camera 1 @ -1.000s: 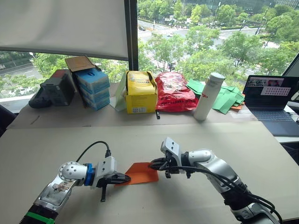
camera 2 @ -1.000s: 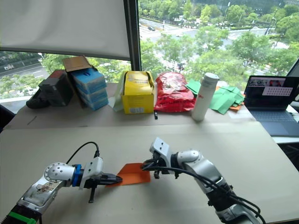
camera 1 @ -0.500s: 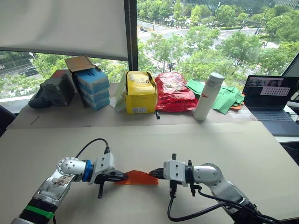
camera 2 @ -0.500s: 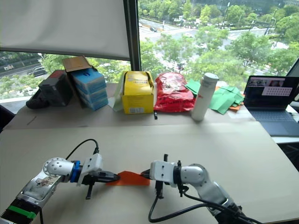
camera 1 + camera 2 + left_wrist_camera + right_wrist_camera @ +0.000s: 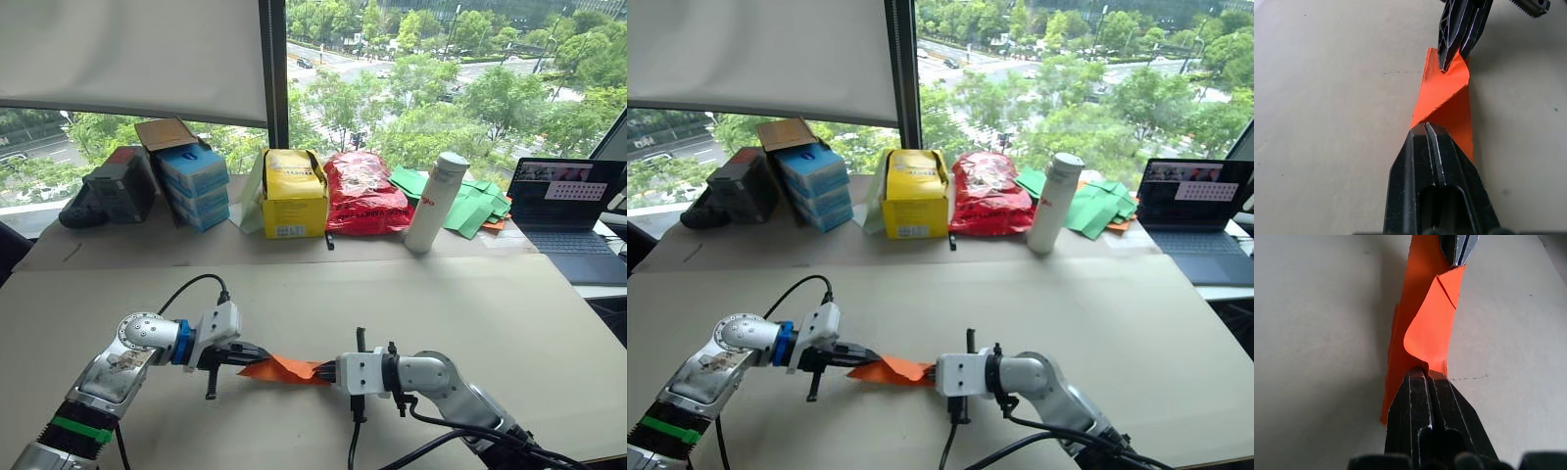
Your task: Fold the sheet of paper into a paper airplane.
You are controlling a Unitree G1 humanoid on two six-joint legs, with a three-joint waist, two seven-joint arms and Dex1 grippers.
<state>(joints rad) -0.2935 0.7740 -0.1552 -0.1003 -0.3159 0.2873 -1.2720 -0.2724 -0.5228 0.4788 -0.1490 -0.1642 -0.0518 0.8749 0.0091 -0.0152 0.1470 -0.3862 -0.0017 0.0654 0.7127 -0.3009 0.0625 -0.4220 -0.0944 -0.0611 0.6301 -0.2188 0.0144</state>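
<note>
The thin bright orange sheet of paper [image 5: 284,369], already folded into a narrow, creased strip, lies low over the beige worktop [image 5: 470,304] at about 6 o'clock in the head views, strung between the two hands. Its long axis runs from 9 o'clock to 3 o'clock. The left hand [image 5: 257,354] is clamped on its 9 o'clock end, black fingers pressed together over the paper. The right hand [image 5: 326,371] is pinched shut on the 3 o'clock end. Both hands point straight at each other along the strip, so neither is nearer: each already has its own end. In the wrist views the strip twists between the two grips, one flap curling upward by the right hand, and its lower edge seems to touch or nearly touch the worktop.

The next fold likely turns on that shared axis: any roll of one wrist would twist the paper further, and a pull apart could tear it.

At 12 o'clock stand a yellow carton [image 5: 296,193], a red crinkly bag [image 5: 365,193], a white bottle [image 5: 437,202] and blue boxes [image 5: 195,183]; their printing is too small to read. Green papers [image 5: 480,208] and a laptop [image 5: 572,220] lie toward 2 o'clock.
</note>
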